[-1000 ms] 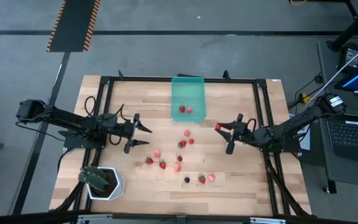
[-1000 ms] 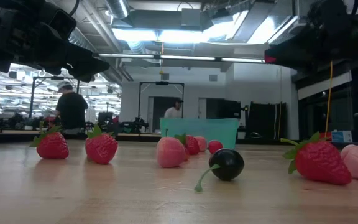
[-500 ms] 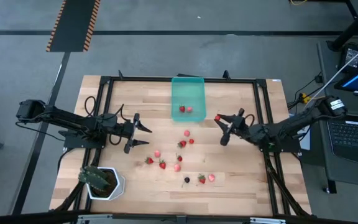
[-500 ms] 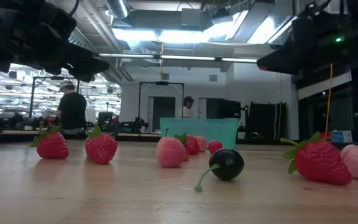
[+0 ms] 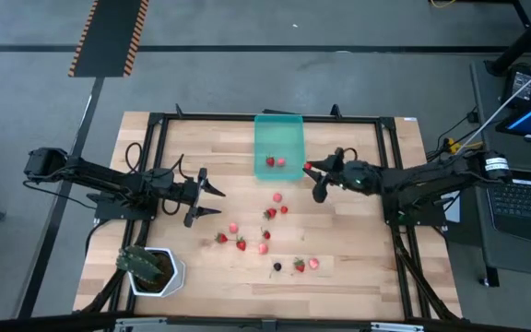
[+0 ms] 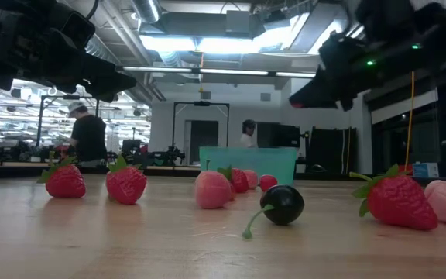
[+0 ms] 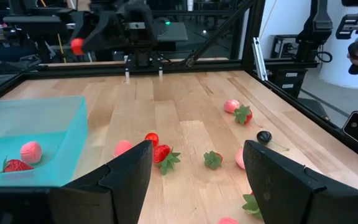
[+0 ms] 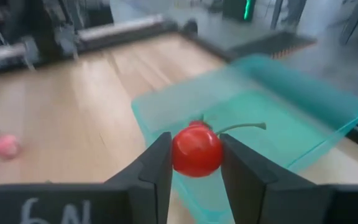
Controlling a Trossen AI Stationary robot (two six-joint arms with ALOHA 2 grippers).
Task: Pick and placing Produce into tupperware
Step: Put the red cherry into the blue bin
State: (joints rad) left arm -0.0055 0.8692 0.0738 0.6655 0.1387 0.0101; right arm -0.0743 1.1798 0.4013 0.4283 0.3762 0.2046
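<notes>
Bare wood (image 5: 339, 240) beside tupperware (image 5: 278, 138)

You have a white pot (image 5: 158, 273) with a green plant (image 5: 143, 262) on the table's (image 5: 358, 258) corner. Beyond the table, a laptop (image 5: 522, 201); behind it, two people (image 6: 90, 137) stand.

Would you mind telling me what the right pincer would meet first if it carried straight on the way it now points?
Probably the tupperware: the right pincer, shut on a red cherry, points at its near wall and open interior. Depth is hard to judge.
</notes>
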